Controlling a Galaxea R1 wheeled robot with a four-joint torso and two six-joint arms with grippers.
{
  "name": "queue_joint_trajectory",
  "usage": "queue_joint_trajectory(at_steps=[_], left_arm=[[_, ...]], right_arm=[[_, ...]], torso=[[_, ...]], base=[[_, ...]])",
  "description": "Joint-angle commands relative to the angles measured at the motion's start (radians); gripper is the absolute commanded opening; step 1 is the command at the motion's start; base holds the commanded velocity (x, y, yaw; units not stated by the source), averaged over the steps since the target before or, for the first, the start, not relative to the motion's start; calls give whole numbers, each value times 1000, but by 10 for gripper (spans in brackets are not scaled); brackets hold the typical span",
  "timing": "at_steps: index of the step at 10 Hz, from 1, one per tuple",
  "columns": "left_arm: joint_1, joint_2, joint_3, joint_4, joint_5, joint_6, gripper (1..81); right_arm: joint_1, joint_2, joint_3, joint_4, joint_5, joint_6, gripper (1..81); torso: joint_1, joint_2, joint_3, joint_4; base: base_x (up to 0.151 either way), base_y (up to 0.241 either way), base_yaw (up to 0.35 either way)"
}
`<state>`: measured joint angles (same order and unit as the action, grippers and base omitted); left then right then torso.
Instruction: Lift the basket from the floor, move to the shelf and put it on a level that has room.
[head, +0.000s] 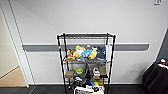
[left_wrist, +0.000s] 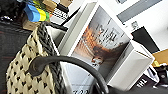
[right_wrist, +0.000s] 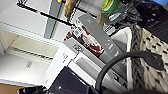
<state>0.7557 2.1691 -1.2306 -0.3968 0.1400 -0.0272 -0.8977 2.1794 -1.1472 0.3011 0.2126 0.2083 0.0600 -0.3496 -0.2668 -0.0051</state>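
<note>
— What's the room like?

— Dark floor (head: 37, 89), pale wall (head: 82, 17) ahead with a grey rail (head: 40, 47).

— And the basket?

— I see the basket (head: 89, 90) low and nearest me, packed with boxes (left_wrist: 100, 47), its long axis running across, just before the shelf (head: 86, 62). Its dark handles (left_wrist: 67, 62) arch close to both wrist cameras. I can't tell either gripper's state.

— Farther on?

— Plush toys (head: 85, 53) on a middle tier; the level (head: 86, 36) above.

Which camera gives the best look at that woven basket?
The left wrist view: the basket shows its cream checkered weave, dark braided rim and a curved dark handle, with boxes inside. The right wrist view shows another woven side and handle. The head view catches just its top at the picture's bottom edge, before the shelf.
</note>
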Motion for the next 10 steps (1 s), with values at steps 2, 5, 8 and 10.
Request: queue_joint_trajectory(at_steps=[2,5,8,10], left_arm=[[-138,-3,53,-22,15,10,10],[-138,-1,54,-22,15,10,10],[-138,-4,56,-22,15,10,10],[-138,-4,56,-22,15,10,10]], right_arm=[[131,-7,69,-33,1,0,10],[130,-10,77,-34,-1,-1,10],[134,-11,78,-34,1,0,10],[134,-13,80,-34,1,0,10]], torso=[[0,0,0,0],[0,0,0,0],[0,0,0,0],[0,0,0,0]], base=[[109,0,0],[121,0,0],[127,0,0],[127,0,0]])
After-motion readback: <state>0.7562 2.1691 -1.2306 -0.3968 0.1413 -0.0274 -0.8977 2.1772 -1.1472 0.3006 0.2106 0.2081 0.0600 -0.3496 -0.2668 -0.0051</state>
